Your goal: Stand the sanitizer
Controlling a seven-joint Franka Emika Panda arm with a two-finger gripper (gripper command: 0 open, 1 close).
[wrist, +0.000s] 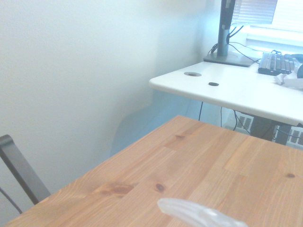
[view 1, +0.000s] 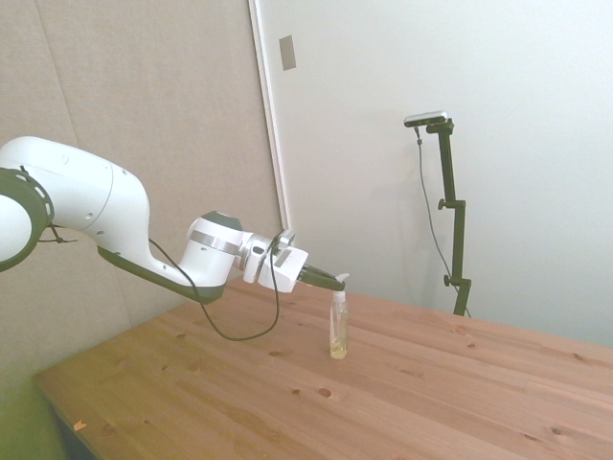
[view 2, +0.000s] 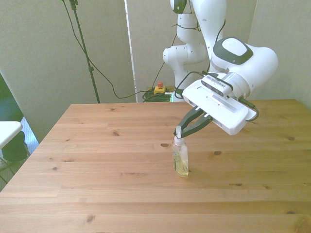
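Standing slim clear plastic sanitizer point(view 2: 180, 160)

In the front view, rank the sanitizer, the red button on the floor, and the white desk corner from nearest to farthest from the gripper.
Measured from the gripper:
1. Sanitizer, standing directly under the fingertips, its pump top at them.
2. Red button, beyond the table's far edge.
3. White desk corner, at the front view's far left.

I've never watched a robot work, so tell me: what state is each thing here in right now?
sanitizer: upright on its base on the table, pump top up.
gripper: tipped sideways, fingertips closed on the sanitizer's pump top.
table: bare wood, holding only the bottle.
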